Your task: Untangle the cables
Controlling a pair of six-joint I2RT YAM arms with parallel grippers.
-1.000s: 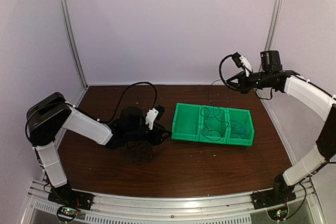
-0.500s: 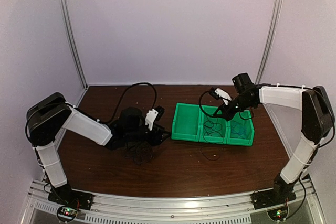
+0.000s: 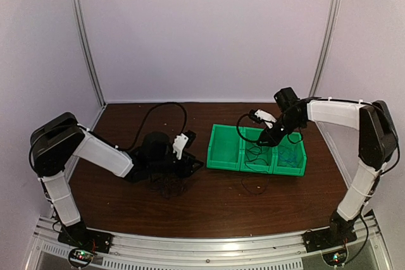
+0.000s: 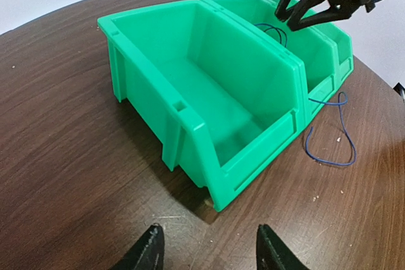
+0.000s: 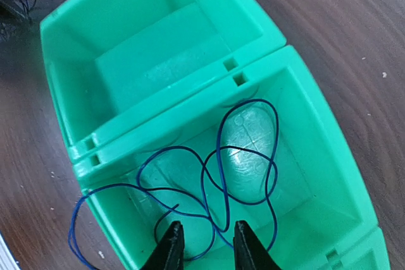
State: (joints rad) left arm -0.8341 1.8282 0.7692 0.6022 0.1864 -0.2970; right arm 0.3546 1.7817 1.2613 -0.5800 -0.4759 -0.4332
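A thin blue cable (image 5: pixel 218 144) lies in loose loops inside the middle green bin (image 5: pixel 316 131). One end hangs over the bin's front wall onto the table (image 4: pixel 350 138). My right gripper (image 5: pixel 207 245) hovers over this bin, its fingers a little apart on either side of a strand, gripping nothing. A small tangle of black cables (image 3: pixel 169 186) rests on the table under my left arm. My left gripper (image 4: pixel 210 252) stands open just above the wood near the left bin's corner (image 4: pixel 218 203), holding nothing.
Three joined green bins (image 3: pixel 223 156) sit right of centre; the left one holds nothing and the right one holds more blue wire (image 3: pixel 291 155). A thick black arm cable (image 3: pixel 158 109) arcs behind the left arm. Pale walls close the back and sides.
My right arm has come down from high at the back right to just over the middle bin, laying the blue cable in it, and its jaws have parted. The left arm barely shifted.
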